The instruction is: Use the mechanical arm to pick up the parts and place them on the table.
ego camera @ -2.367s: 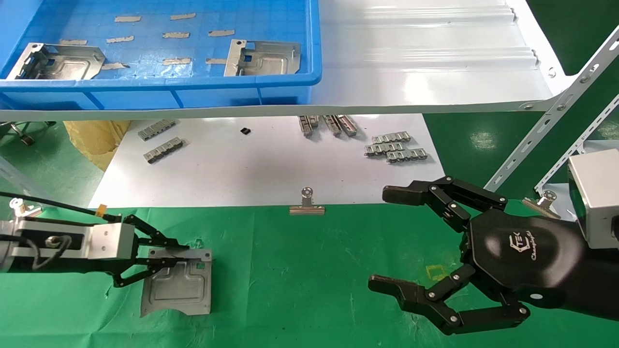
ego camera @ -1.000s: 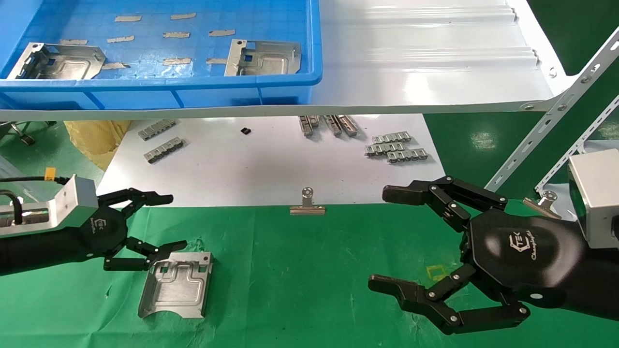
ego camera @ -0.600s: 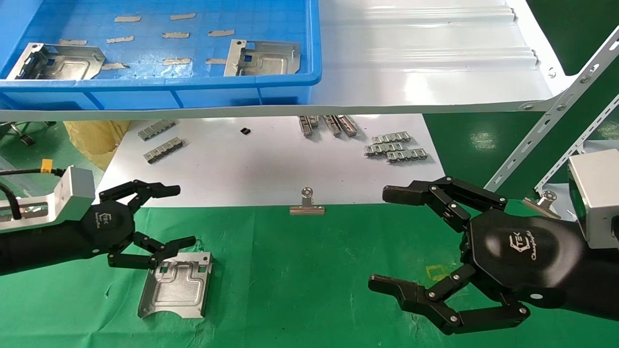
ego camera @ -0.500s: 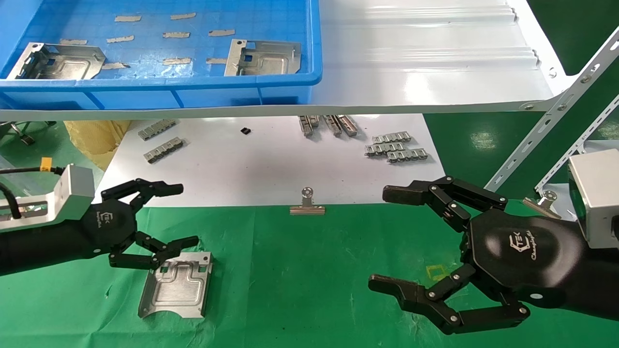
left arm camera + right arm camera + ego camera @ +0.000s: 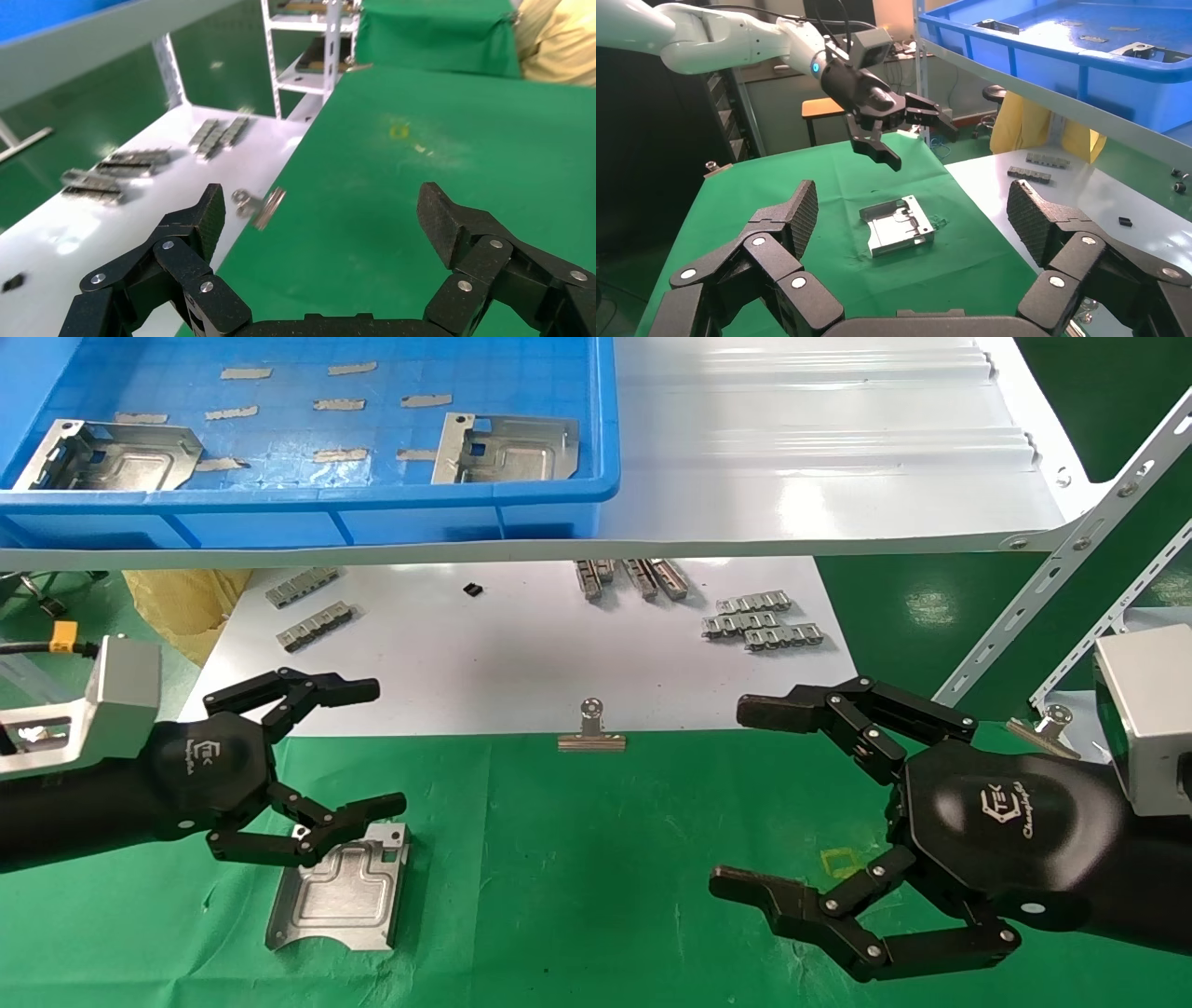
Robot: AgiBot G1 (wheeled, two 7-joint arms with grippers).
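Observation:
One silvery stamped part lies flat on the table's green cloth at the left; the right wrist view shows this part too. Two more parts rest in the blue bin on the shelf. My left gripper hangs open and empty over the far edge of the part on the cloth, apart from it. In the left wrist view the left gripper holds nothing between its fingers. My right gripper is open and empty over the cloth at the right.
A white board behind the cloth carries grey link strips. A silver binder clip sits on its front edge. The glossy white shelf overhangs the board. A perforated metal brace slants at the right.
The left gripper let go of the part, turned to point nearly sideways and rose, drifting toward the white board. The part stays on the cloth. The right arm has not moved.

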